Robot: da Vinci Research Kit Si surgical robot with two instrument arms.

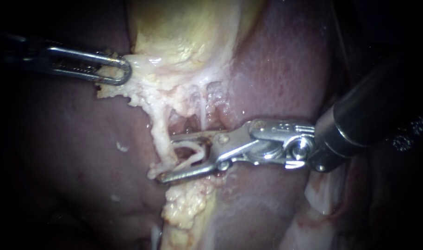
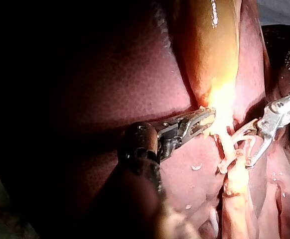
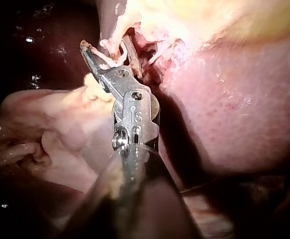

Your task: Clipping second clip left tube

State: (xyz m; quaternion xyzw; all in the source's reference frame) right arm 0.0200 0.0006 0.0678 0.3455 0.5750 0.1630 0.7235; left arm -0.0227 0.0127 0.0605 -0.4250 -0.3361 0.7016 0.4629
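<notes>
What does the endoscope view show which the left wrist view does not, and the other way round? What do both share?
Only the endoscope view shows the right instrument's dark shaft. Only the left wrist view shows the left instrument's round joint and the gallbladder's long body ahead of it. Both show the left instrument holding pale tissue at the gallbladder's edge, the right instrument carrying a white clip with its mouth at the tube, and the liver around them.

Pale stringy left tube (image 1: 159, 132), taut, near vertical, white V-shaped clip (image 1: 190, 154) open, mouth touching its lower part.
</notes>
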